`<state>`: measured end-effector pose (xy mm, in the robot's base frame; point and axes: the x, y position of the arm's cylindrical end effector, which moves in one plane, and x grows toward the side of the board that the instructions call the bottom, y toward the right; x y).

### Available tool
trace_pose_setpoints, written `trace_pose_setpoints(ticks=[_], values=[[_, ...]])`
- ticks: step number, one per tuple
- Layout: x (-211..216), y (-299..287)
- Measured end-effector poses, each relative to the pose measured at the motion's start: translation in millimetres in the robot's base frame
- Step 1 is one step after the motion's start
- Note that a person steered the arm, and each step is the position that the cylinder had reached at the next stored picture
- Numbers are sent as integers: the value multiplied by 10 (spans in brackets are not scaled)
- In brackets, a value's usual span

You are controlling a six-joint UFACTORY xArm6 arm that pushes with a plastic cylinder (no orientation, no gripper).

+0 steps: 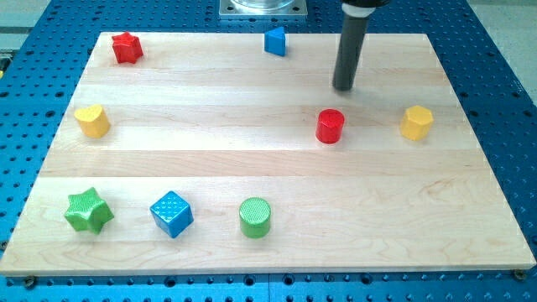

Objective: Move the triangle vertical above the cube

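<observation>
Getting our tip (343,86) behind the blue triangle (275,40) at the table's (252,151) top edge, we push it leftward, stopping directly above the blue cube (171,213); we have no fingers, only a rod.

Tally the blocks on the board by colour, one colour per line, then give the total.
Red: 2, the red star and the red cylinder
Blue: 2, the blue triangle and the blue cube
Yellow: 2, the yellow heart and the yellow hexagon
Green: 2, the green star and the green cylinder
Total: 8
</observation>
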<state>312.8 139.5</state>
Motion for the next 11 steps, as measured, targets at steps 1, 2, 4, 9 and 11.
trace_pose_setpoints(ticks=[1,2,4,9,11], values=[[-345,250],[-780,213],[-1094,-586],[-329,-2161],[-171,-2756]])
